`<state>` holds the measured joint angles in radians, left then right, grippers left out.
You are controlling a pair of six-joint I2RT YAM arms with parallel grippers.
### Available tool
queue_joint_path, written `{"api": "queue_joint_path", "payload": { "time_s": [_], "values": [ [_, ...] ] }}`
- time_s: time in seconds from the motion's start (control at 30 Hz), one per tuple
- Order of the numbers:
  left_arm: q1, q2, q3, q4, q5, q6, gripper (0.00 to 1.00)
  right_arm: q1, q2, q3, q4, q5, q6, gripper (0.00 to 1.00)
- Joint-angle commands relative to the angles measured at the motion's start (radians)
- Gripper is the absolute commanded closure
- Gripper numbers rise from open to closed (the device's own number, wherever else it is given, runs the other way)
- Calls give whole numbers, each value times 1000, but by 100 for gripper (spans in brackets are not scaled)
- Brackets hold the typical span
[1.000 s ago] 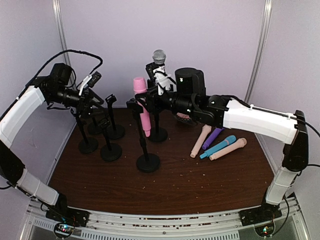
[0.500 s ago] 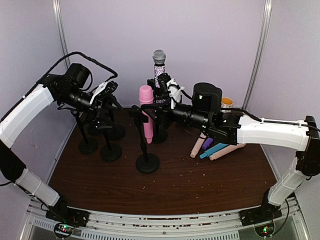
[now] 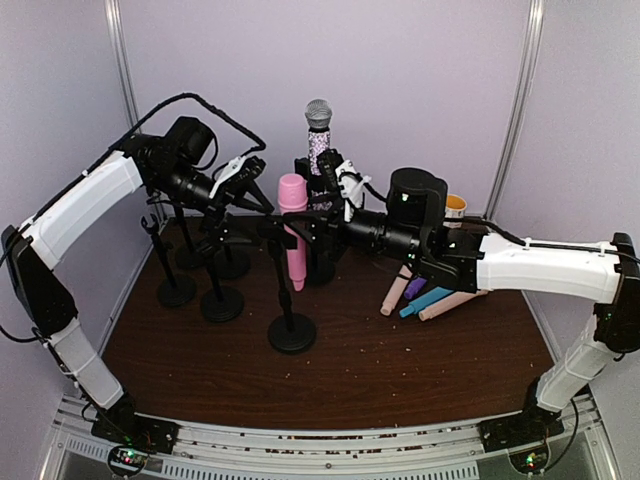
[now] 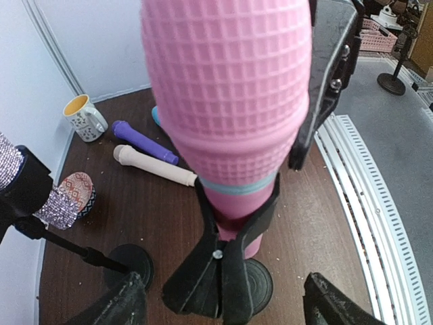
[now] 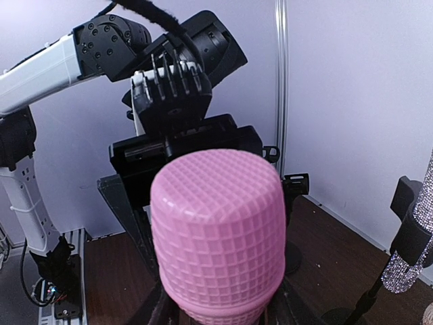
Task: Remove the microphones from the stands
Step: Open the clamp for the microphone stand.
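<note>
Behind the pink microphone [image 5: 216, 230], right gripper [image 3: 302, 228] grip indiscernible; left gripper [image 4: 229, 301] spread wide.

Legible text, labels, brands, numbers, signs: none found in any view.
- Pink microphone [image 4: 226, 95]: moulded grid pattern on the head only, nothing that reads as lettering.
- Mug [image 4: 84, 116], toward the bench's far edge: small dark marks on its white side, too small to tell as letters or figures.
</note>
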<state>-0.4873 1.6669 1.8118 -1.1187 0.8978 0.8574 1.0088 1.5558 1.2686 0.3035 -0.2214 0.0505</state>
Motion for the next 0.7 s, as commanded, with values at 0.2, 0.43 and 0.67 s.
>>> {"api": "queue_joint_path", "payload": {
  "time_s": [0.2, 0.43, 0.67],
  "values": [
    [-16, 48, 33, 7, 39, 55, 38, -3, -43, 1, 94, -15, -3, 98],
    [-18, 74, 76, 5, 44, 50, 54, -11, -45, 8, 74, -17, -3, 99],
    [-17, 76, 80, -16, 40, 68, 78, -16, -56, 3, 63, -19, -3, 100]
  ]
}}
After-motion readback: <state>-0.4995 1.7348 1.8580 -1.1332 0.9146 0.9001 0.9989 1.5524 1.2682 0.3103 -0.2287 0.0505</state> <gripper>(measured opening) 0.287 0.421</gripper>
